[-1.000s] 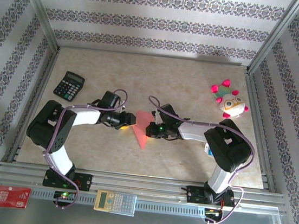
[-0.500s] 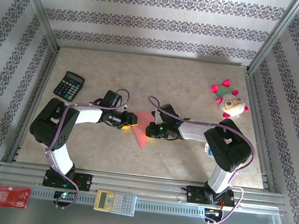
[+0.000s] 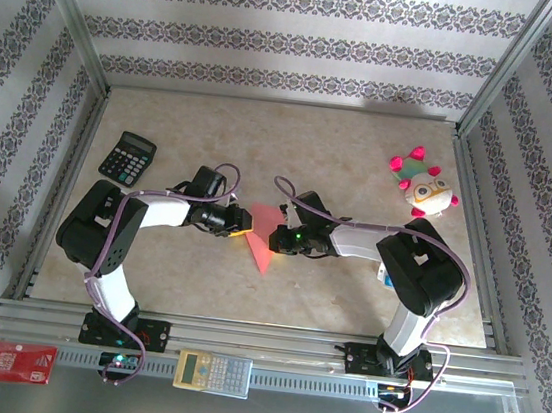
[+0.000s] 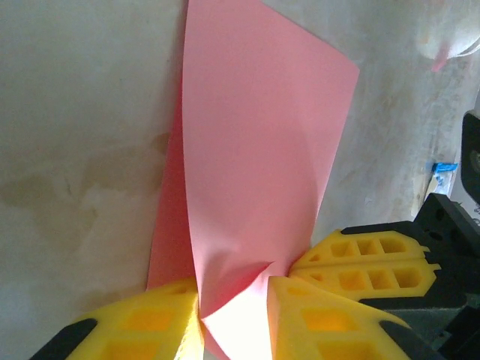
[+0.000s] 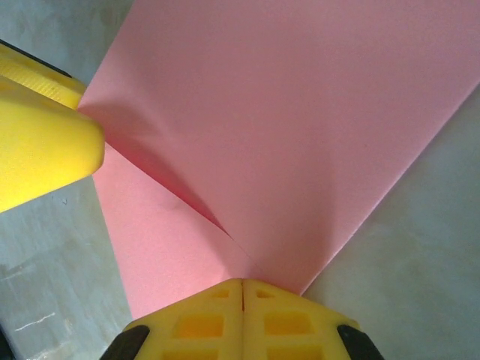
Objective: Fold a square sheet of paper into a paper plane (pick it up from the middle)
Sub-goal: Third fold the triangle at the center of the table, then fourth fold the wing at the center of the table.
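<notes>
Paper [image 4: 255, 150]: a raised flap stands between the part-open jaws of the left claw [image 4: 234, 300], not clamped. Right claw [image 5: 241, 289]: jaws shut on the opposite corner. The rest lies mid counter [image 3: 363, 157], between both arms. Step judged: an early fold, plane not yet formed. Next move calls for the left claw to close on the flap and carry it across squarely. Lower layers are hidden; the paper's edges run out of both wrist views
</notes>
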